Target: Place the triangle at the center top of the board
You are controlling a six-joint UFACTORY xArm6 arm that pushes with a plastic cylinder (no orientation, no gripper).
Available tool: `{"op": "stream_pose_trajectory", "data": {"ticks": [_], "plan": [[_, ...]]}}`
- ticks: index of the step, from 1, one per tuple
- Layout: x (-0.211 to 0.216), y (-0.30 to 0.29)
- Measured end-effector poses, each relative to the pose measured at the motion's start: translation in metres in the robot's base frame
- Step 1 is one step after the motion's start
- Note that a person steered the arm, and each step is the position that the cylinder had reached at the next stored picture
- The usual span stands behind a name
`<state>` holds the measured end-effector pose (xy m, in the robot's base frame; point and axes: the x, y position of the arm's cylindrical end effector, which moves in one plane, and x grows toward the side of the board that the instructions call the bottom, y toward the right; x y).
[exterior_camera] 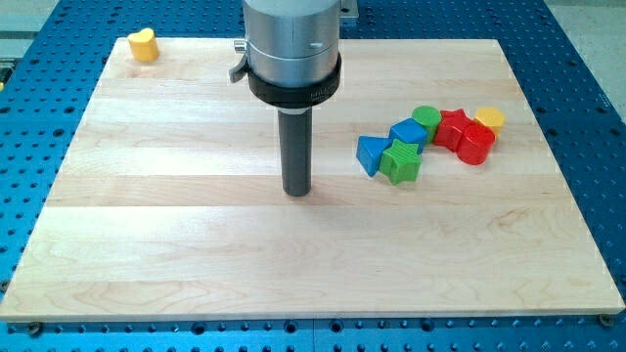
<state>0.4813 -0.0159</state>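
A blue triangle (pixel 370 154) lies right of the board's middle, at the left end of a cluster of blocks. My tip (pixel 296 192) rests on the board to the triangle's left and slightly lower in the view, apart from it by a clear gap. Touching the triangle on its right is a green star-shaped block (pixel 401 162). A blue cube (pixel 409 133) sits just above them.
The cluster continues right with a green round block (pixel 426 119), a red star block (pixel 451 128), a red cylinder (pixel 476 144) and a yellow hexagonal block (pixel 490 119). A yellow heart (pixel 144 45) sits at the top left corner. The wooden board (pixel 196 254) lies on a blue perforated table.
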Motion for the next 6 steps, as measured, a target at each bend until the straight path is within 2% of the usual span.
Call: {"op": "stream_pose_trajectory", "data": {"ticks": [2,3,4,5,6], "plan": [[0.060,0.027],[0.044,0.072],[0.024,0.090],[-0.028,0.093],[-0.050,0.093]]}}
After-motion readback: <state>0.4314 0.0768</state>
